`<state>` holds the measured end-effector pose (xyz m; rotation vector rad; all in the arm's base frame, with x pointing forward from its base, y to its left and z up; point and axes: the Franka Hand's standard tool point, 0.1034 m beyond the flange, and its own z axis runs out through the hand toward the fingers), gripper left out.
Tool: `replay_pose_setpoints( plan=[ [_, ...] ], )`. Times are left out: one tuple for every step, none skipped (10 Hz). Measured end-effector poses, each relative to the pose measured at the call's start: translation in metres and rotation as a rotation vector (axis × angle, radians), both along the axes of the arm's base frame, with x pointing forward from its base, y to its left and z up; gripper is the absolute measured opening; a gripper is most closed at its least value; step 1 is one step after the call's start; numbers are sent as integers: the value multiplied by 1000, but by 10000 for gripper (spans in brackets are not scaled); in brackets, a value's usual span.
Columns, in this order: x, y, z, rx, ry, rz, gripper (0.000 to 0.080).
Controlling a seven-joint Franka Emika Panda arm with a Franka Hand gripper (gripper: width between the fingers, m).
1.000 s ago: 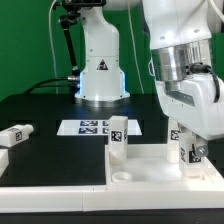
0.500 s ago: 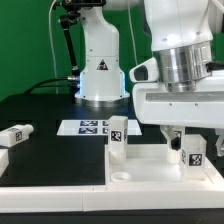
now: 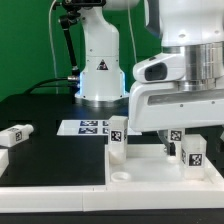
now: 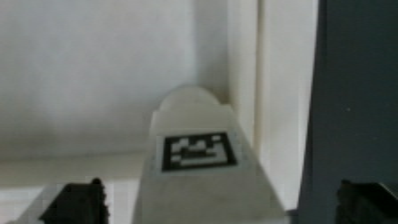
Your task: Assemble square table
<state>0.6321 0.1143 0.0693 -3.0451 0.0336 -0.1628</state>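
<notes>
The square table's white panel [image 3: 150,165] lies at the front on the exterior view's right. One tagged white leg post [image 3: 117,135] stands on its far left corner. Another leg post [image 3: 193,152] stands at its right side, directly under my gripper [image 3: 188,135]. In the wrist view this post [image 4: 199,150] rises between my two dark fingertips [image 4: 80,202], with a gap on each side. My gripper [image 4: 222,205] is open and grips nothing. A third leg [image 3: 15,133] lies loose on the black table at the exterior view's left.
The marker board [image 3: 88,127] lies flat behind the panel. The arm's white base [image 3: 100,70] stands at the back centre. A long white bar [image 3: 50,188] runs along the front edge. A green backdrop closes the rear.
My jaws have gone from shut on the right leg post to wide open, letting it go. The hand has turned broadside to the camera. The post stays standing.
</notes>
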Motion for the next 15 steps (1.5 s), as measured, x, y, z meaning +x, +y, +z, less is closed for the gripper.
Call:
replay_pose_setpoints(
  plan=[
    [-1, 1, -1, 2, 8, -28, 626],
    [-1, 0, -1, 5, 10, -49, 626],
    [-1, 1, -1, 13, 17, -127, 444],
    [-1, 1, -2, 23, 26, -216, 285],
    [-1, 1, -2, 31, 32, -284, 285],
    [-1, 1, -1, 42, 34, -384, 287],
    [-3, 1, -2, 63, 28, -560, 287],
    [-5, 2, -2, 78, 40, -746, 287],
    [-7, 3, -3, 98, 56, -969, 287],
    [-6, 2, -3, 137, 81, -1148, 287],
    [-6, 0, -3, 179, 108, -1270, 287],
    [-6, 0, -3, 203, 128, -1344, 288],
    [-6, 2, -3, 210, 145, -1400, 288],
    [-6, 2, -2, 223, 161, -1500, 288],
    [-6, 3, -3, 224, 163, -1521, 288]
  ],
)
